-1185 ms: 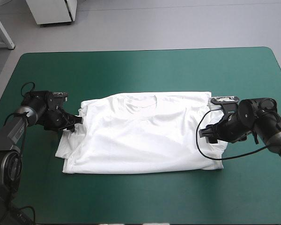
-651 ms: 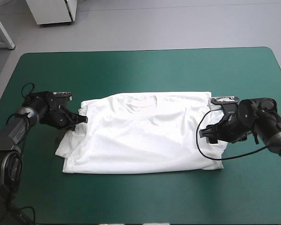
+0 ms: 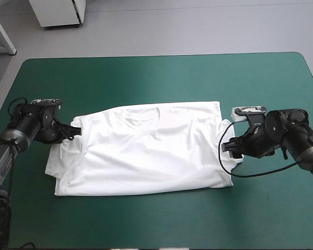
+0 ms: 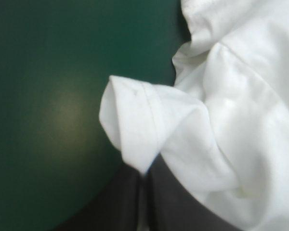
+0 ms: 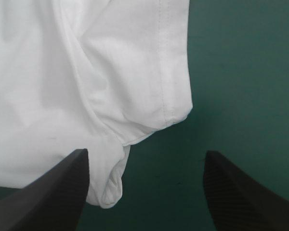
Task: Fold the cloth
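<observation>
- T-shirt (image 3: 146, 151) is lying spread flat on the teal-green surface (image 3: 156, 78).
- Left end effector (image 3: 72, 130) is clenched on the shirt's left sleeve.
- Right end effector (image 3: 231, 148) is released, with its black fingers (image 5: 53, 192) wide apart just beside the shirt's right sleeve.

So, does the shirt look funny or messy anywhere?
A bit. The T-shirt lies slightly crooked on the table, not square to its edges. One sleeve is pinched and bunched in the shut left gripper. The other sleeve is rumpled beside the open right gripper. No tears or stains show.
</observation>
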{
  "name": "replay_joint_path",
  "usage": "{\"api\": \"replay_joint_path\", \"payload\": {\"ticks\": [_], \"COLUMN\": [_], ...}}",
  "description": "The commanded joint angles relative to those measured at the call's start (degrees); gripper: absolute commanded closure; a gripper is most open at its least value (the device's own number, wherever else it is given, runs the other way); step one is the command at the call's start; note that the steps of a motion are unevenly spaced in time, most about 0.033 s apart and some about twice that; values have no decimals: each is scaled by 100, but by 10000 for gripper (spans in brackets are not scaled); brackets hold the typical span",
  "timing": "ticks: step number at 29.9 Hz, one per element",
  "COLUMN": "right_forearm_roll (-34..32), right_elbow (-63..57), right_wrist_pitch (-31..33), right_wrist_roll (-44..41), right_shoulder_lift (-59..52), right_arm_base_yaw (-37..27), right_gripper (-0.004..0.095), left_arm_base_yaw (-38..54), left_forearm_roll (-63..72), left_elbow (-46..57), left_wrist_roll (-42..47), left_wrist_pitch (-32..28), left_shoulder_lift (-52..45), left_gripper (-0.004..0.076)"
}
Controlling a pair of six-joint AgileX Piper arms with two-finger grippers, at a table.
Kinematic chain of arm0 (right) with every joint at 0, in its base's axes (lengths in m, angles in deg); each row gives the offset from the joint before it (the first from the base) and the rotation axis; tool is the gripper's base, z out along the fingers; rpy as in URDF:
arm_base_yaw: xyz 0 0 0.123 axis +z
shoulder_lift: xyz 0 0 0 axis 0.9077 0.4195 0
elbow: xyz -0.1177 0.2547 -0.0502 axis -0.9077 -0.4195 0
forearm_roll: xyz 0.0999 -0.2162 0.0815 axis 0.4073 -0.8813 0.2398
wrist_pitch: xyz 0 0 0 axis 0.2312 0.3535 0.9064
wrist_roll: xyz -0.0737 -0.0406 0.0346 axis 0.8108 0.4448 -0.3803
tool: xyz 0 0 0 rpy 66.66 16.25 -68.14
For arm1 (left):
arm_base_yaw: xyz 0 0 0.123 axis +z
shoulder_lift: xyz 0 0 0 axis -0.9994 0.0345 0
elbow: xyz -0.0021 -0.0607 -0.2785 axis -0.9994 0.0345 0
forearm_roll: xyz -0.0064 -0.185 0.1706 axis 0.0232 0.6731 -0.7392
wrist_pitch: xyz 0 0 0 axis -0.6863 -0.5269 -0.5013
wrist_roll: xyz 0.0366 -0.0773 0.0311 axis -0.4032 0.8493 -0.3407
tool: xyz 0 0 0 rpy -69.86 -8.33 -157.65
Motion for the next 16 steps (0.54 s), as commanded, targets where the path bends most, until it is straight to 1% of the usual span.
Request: {"api": "replay_joint_path", "payload": {"ticks": [1,4,7,10,12,16], "right_forearm_roll": [47,62,84,210,235,235], "right_elbow": [172,172,172,172,172,172], "right_wrist_pitch": [-181,-239,-354,-455,-520,-570], "right_wrist_roll": [14,14,14,14,14,32], "right_shoulder_lift": [-186,-186,-186,-186,-186,-186], "right_arm_base_yaw": [-7,-7,-7,-7,-7,-7], "right_gripper": [289,289,289,289,289,289], "left_arm_base_yaw": [-4,-15,-27,-40,-116,-319], "left_forearm_roll": [-127,373,1556,2466,2688,2689], "left_elbow": [-131,-131,-119,-83,-69,-69], "left_wrist_roll": [96,5,-695,-1409,-1632,-1679], "left_wrist_pitch": [-106,-220,-405,-432,-447,-434], "left_shoulder_lift": [-297,-297,-285,-257,-236,-94], "left_gripper": [733,733,733,733,733,733]}}
